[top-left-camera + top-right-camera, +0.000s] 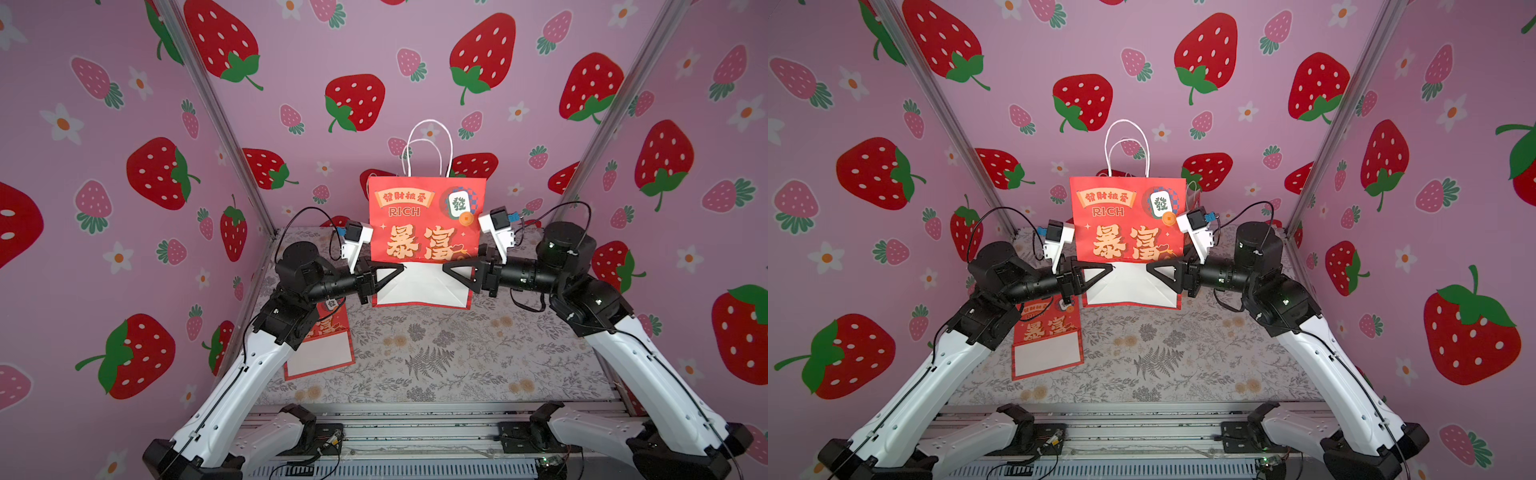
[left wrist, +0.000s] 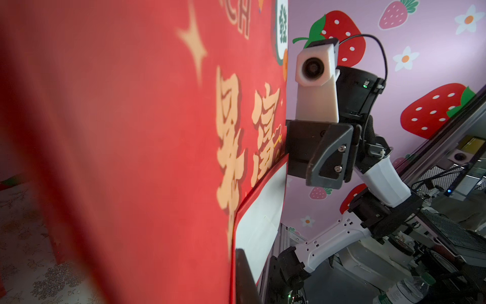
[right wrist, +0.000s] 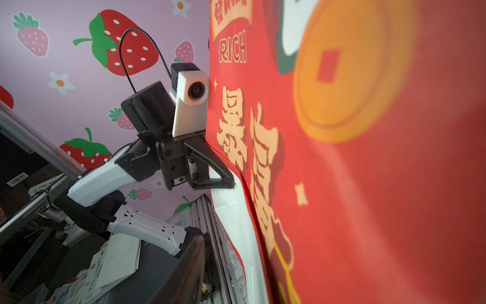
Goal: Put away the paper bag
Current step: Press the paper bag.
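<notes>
Red paper bag (image 1: 424, 224) at 12 o'clock with gold characters, "RICH", white cord handles (image 1: 430, 145) and white bottom panel. Second red bag (image 1: 320, 345), white panel, at 9 o'clock. Grey floral table cover (image 1: 436, 357). Pink walls (image 1: 104, 166) printed with red strawberries, white flowers.

left hand (image 1: 400, 268) clamped, right hand (image 1: 446, 269) ajar.

Two red paper bags: one upright (image 1: 426, 224), one lying flat (image 1: 324, 345); two robot arms.

Matt red paper bag (image 1: 426, 224) (white cord handles), floral cloth tabletop (image 1: 436, 353), matt black plastic end effectors.
</notes>
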`<state>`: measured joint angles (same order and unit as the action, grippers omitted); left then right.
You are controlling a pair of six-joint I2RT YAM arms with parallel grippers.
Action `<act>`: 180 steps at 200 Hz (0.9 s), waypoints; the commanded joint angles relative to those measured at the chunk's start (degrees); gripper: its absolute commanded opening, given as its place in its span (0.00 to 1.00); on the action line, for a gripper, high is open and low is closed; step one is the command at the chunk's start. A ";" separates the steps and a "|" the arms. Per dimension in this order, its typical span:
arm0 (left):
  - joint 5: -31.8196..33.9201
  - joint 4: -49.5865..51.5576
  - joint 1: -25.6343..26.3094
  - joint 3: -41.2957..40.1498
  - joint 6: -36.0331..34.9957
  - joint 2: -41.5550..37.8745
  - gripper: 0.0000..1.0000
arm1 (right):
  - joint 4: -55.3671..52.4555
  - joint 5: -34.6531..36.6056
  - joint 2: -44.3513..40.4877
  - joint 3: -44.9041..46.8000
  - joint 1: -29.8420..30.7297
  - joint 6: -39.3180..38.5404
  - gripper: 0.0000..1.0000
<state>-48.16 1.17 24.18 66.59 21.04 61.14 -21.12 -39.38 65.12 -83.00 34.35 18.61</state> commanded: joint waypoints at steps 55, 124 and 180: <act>-2.95 0.68 0.69 2.42 -0.80 0.72 0.07 | 0.09 1.41 0.05 -1.15 0.68 -2.26 0.24; 5.45 6.80 0.69 4.44 -3.25 1.74 0.40 | -2.78 8.96 3.14 -2.43 1.77 -3.69 0.00; 47.63 18.97 3.72 -1.80 -5.61 -4.99 0.79 | -10.91 16.34 6.33 -3.89 1.77 -3.03 0.00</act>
<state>-24.34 14.85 25.87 68.47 16.69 61.21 -28.27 -26.65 70.85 -86.17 36.01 15.22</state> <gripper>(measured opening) 0.775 0.049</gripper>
